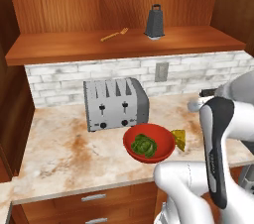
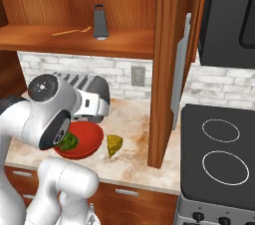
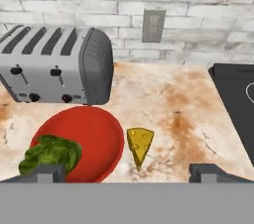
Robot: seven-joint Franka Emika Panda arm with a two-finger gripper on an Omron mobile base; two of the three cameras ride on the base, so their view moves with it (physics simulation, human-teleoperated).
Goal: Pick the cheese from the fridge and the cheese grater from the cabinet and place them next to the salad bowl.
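Observation:
The yellow cheese (image 1: 179, 139) (image 2: 114, 145) (image 3: 140, 143) wedge stands on the counter, just right of the red salad bowl (image 1: 161, 136) (image 2: 87, 137) (image 3: 94, 134) that holds green lettuce. My gripper (image 3: 128, 173) hovers open above the counter, its fingertips spread wide on either side of the cheese and holding nothing. The dark grey cheese grater (image 1: 155, 21) (image 2: 100, 21) stands upright on the shelf of the wood-grain cabinet (image 1: 74, 44) (image 2: 50, 37), high above the counter. The fridge is out of view.
A silver toaster (image 1: 114, 103) (image 3: 54, 67) sits behind the bowl against the brick wall. A golden fork (image 1: 115, 34) (image 2: 69, 32) lies on the shelf left of the grater. An open cabinet door (image 2: 167, 69) hangs right of the cheese, with a black stove (image 2: 219, 154) (image 3: 233, 94) beyond.

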